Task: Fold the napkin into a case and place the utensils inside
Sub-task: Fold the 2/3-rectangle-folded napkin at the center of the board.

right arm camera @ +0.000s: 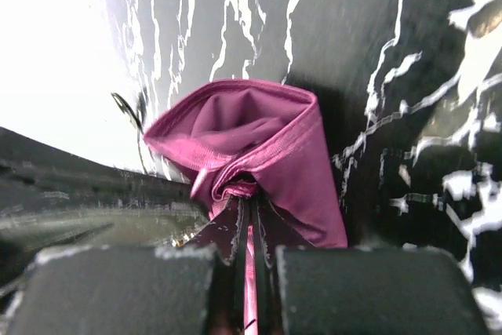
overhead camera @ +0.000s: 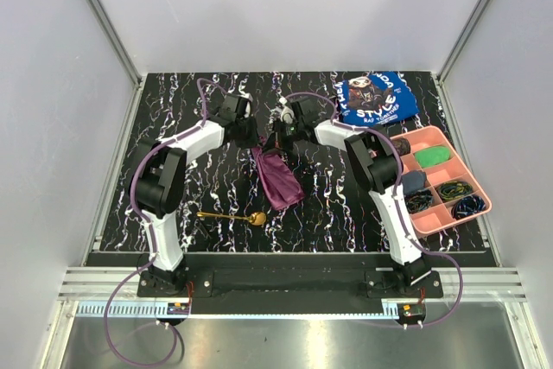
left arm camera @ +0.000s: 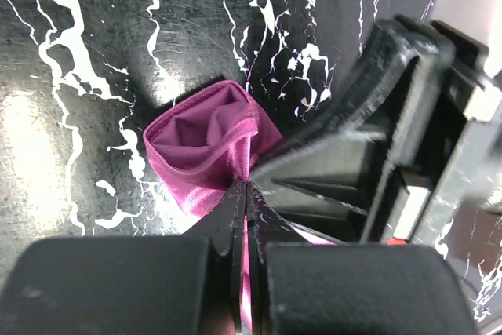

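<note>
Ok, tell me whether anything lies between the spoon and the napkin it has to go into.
Nothing visible does. The spoon lies apart from the napkin, off its near end, with only bare table between them. The left gripper and right gripper both pinch the napkin's far end, away from that gap.

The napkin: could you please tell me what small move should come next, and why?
Probably draw the left gripper and right gripper apart and lay the napkin flat: both pinch it close together, so it is bunched, not yet a case; the spoon lies apart on the table.
</note>
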You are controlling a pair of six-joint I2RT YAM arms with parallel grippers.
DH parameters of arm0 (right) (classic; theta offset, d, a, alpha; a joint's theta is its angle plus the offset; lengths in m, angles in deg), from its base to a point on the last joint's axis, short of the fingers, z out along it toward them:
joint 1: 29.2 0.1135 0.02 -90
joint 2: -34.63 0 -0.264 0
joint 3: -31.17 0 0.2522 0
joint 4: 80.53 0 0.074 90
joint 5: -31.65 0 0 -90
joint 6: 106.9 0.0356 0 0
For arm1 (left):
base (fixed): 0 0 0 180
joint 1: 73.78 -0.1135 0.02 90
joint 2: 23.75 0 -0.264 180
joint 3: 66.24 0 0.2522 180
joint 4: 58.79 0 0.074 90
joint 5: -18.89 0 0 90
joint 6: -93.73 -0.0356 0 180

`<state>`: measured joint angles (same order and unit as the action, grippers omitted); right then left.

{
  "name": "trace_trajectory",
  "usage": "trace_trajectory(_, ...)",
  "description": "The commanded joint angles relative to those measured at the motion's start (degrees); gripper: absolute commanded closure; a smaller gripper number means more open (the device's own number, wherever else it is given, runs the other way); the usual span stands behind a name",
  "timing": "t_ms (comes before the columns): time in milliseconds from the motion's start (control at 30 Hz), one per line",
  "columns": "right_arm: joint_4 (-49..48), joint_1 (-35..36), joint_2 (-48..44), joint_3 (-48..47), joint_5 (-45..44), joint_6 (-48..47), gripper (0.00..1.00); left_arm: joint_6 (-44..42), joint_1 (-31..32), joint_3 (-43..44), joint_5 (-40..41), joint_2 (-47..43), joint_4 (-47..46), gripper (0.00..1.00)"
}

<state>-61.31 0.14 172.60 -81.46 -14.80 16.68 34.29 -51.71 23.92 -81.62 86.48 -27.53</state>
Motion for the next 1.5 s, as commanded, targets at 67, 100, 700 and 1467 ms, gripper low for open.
trace_trajectory(67,-14.13,-0.51,1.68,-2.38,3.72,11.66,1.00,1.78,-0.79,-1.61,-3.21,-2.40,-3.26,1.00)
trace_trajectory(100,-14.76,-0.86,2.38,-3.69,6.00,13.25,1.00,1.95,-1.06,-1.69,-4.17,-2.13,-2.91,1.00)
trace_trajectory(700,-38.07,-1.13,8.63,-2.64,12.62,39.19,0.96,0.81,-2.38,3.04,-0.93,1.99,3.24,0.93)
trace_trajectory(1467,-5.72,-0.60,8.54,-10.38,4.18,16.07,0.96,1.78,-8.62,-0.03,-3.63,-0.29,-2.47,0.54)
